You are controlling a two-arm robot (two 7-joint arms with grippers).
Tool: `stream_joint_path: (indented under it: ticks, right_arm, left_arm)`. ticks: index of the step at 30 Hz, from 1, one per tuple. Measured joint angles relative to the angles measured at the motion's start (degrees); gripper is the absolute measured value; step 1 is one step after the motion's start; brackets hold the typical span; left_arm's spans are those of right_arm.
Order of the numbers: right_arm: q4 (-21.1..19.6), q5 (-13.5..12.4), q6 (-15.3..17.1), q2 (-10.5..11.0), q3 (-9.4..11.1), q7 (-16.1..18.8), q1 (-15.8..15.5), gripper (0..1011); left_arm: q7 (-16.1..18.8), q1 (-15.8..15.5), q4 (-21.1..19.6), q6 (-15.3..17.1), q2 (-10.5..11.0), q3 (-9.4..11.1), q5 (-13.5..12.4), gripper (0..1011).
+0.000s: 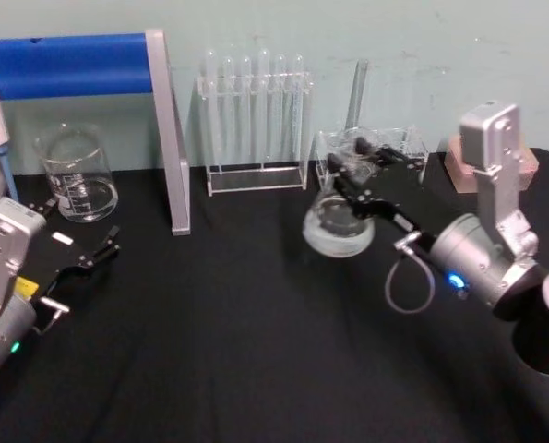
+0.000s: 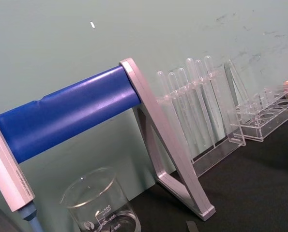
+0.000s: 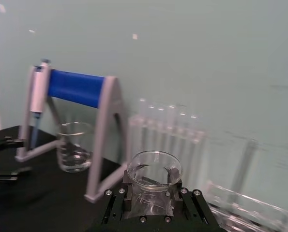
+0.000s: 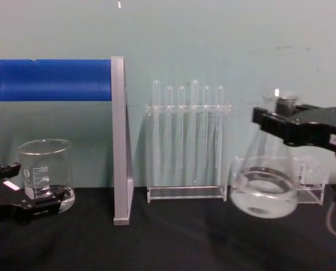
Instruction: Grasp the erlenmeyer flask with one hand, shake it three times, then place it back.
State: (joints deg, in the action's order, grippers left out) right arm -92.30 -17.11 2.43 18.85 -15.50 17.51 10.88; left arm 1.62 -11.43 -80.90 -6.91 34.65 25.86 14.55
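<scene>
Gripping the erlenmeyer flask [image 1: 339, 229] by its neck, the right gripper [image 1: 350, 180] is closed on it in head view, right of centre over the black table [image 1: 237, 351], just in front of a low clear rack [image 1: 375, 148]. The left gripper [image 1: 82, 235] is parked far left near the beaker [image 1: 76, 175], jaws apart, nothing between them. Left wrist view: beaker [image 2: 102, 205], blue-bar stand [image 2: 66, 111], test tube rack [image 2: 197, 116]. Right wrist view: flask mouth [image 3: 154, 171] sits dead centre between the fingers [image 3: 118, 200], neck clamped from both sides. Chest view: right gripper [image 4: 295, 121] at the neck, flask [image 4: 264, 189] hanging below the jaws, long axis near upright with a slight tilt, base looks clear of the table, some liquid low inside. Likely the shake phase; put-back should be straight down by the right arm, with the left well apart.
</scene>
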Motion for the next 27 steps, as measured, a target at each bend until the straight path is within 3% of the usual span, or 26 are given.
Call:
stream_joint_path:
  ticks: [16, 27]
  right_arm:
    - [-2.6, -0.7, 0.4, -0.7, -9.5, 7.0, 0.5, 450]
    - [-3.5, -1.6, 0.5, -0.3, -13.7, 9.3, 1.0, 450]
  left_arm:
    - [0.0, 0.0, 0.0, 0.0, 0.0, 0.0, 0.0, 1001]
    - [0.0, 0.0, 0.0, 0.0, 0.0, 0.0, 0.0, 1001]
